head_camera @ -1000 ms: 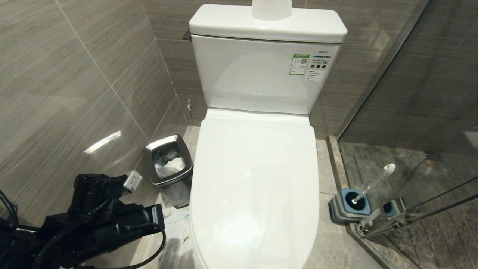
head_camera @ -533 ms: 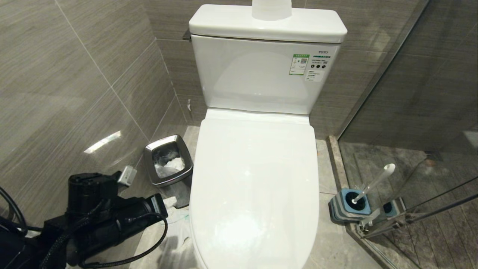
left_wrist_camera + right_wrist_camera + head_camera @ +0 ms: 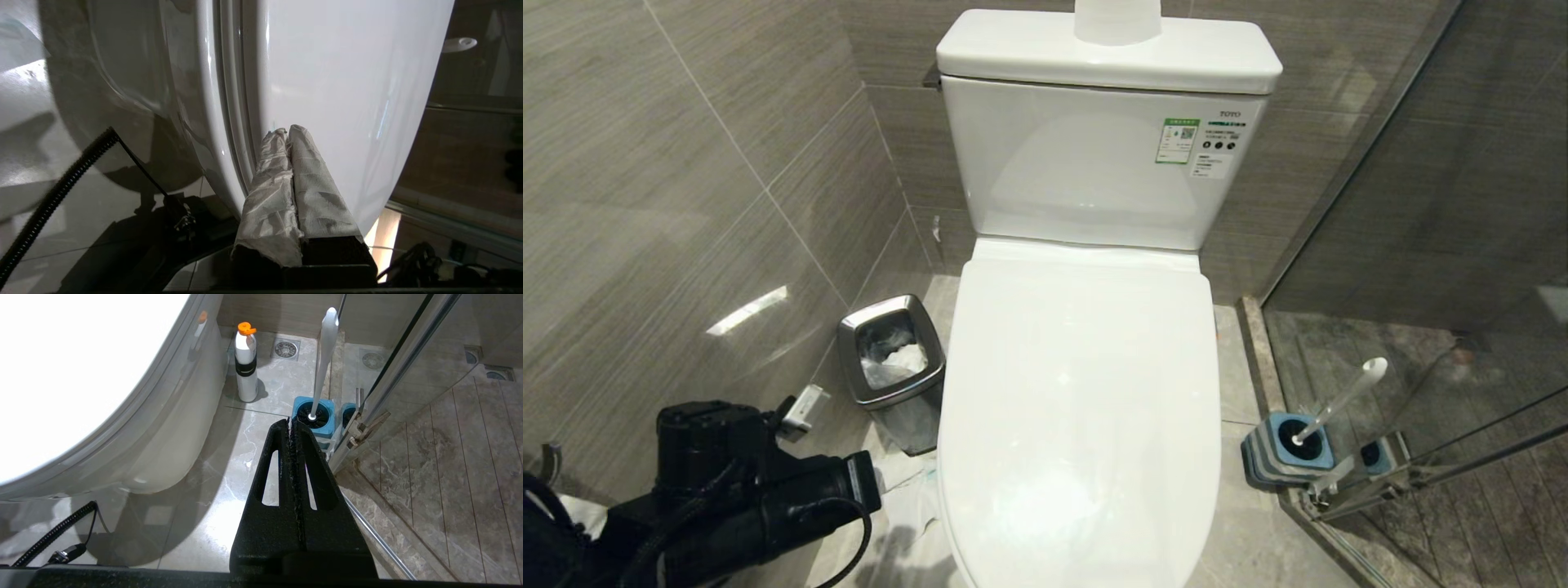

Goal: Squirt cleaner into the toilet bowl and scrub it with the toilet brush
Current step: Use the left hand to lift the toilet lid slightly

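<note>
Looking down from the head, my left gripper (image 3: 800, 408) sits lower left of the frame, a touch lower and farther left than a second ago, while the toilet (image 3: 1086, 408) stays lidded at centre and the brush (image 3: 1339, 398) stands in its holder (image 3: 1286, 449) lower right. From my left wrist, wrapped jaws pressed shut, empty, tips just at the lid's edge, so lifting comes first. From my right wrist, the right gripper (image 3: 291, 424) is closed on nothing, parked above the floor near the brush and cleaner (image 3: 246, 361).
</note>
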Controlling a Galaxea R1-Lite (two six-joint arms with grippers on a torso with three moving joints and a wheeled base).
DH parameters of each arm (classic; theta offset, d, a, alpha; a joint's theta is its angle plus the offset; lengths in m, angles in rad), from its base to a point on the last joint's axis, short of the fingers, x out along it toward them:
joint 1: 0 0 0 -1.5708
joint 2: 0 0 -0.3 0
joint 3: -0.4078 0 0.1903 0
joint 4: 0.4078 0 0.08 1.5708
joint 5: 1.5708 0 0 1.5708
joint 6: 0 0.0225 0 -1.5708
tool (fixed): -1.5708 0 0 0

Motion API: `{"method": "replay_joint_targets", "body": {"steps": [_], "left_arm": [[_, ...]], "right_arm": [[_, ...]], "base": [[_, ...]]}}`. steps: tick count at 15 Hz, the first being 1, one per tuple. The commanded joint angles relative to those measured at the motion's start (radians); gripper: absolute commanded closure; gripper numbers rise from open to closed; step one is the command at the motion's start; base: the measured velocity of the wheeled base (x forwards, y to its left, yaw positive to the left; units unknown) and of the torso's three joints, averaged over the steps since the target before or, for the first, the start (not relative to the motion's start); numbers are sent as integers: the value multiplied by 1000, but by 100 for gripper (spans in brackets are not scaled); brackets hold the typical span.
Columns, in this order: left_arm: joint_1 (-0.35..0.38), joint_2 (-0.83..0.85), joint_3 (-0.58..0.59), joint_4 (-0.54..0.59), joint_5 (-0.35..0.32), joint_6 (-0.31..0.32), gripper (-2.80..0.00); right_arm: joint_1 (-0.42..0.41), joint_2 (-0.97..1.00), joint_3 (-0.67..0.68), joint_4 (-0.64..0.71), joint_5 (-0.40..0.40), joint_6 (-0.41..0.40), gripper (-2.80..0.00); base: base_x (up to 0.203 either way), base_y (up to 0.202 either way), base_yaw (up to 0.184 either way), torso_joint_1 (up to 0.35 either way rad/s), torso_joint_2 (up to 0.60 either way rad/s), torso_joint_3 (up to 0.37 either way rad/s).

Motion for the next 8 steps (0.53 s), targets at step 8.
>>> {"method": "replay_joint_targets", "body": {"steps": [8], "left_arm": [[-24, 125, 23, -189, -118, -38, 0]], "right_arm": [[0, 0, 2, 0, 0, 0, 0]], "base": [[0, 0, 0, 0, 0, 0]]}}
